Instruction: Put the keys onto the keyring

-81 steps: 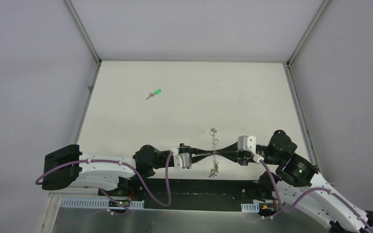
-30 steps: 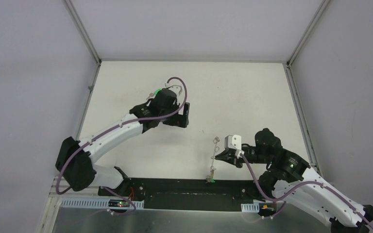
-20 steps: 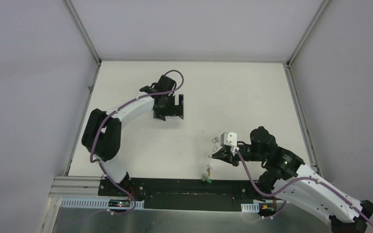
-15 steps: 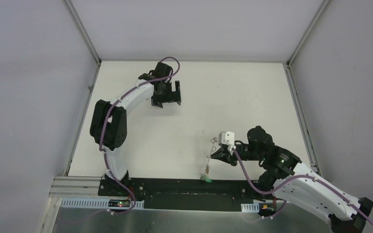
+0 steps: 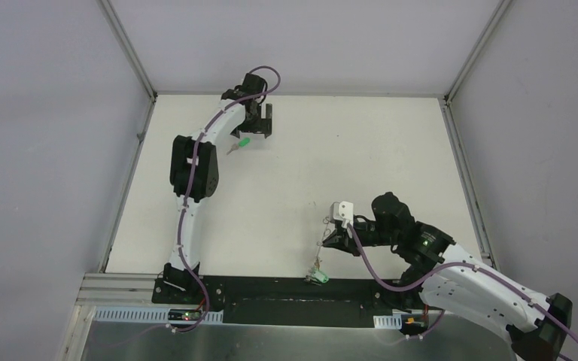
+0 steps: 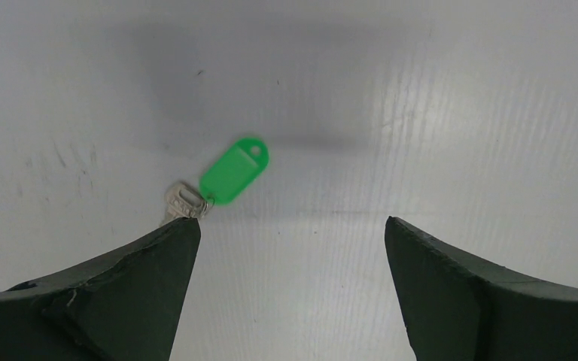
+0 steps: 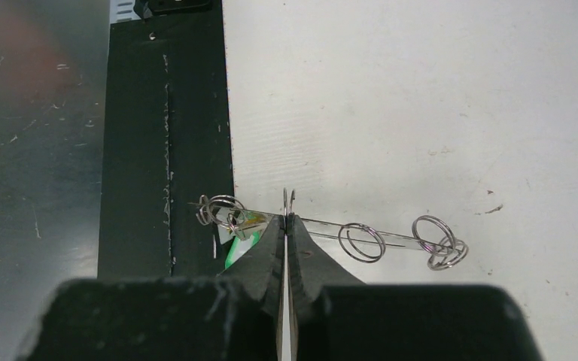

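Note:
One of the keys (image 5: 241, 143), with a bright green head (image 6: 233, 171) and a short metal blade, lies flat on the white table at the far left. My left gripper (image 5: 260, 129) hovers just beyond it, open wide. In the left wrist view the key sits ahead of the left fingertip (image 6: 173, 241), with nothing between the jaws of the left gripper (image 6: 290, 224). My right gripper (image 5: 328, 239) (image 7: 287, 219) is shut on the keyring (image 5: 322, 248), a thin wire (image 7: 391, 235) carrying small split rings. A green tag (image 7: 241, 245) hangs at the keyring's near end.
A black strip (image 5: 271, 289) and a metal plate (image 5: 271, 338) run along the table's near edge, under the keyring's lower end. Grey walls with metal corner posts (image 5: 128, 49) close in the white table (image 5: 361, 150) on three sides.
The left arm has stretched farther back across the table, uncovering the green key. The right gripper has drifted slightly left with the keyring still clamped.

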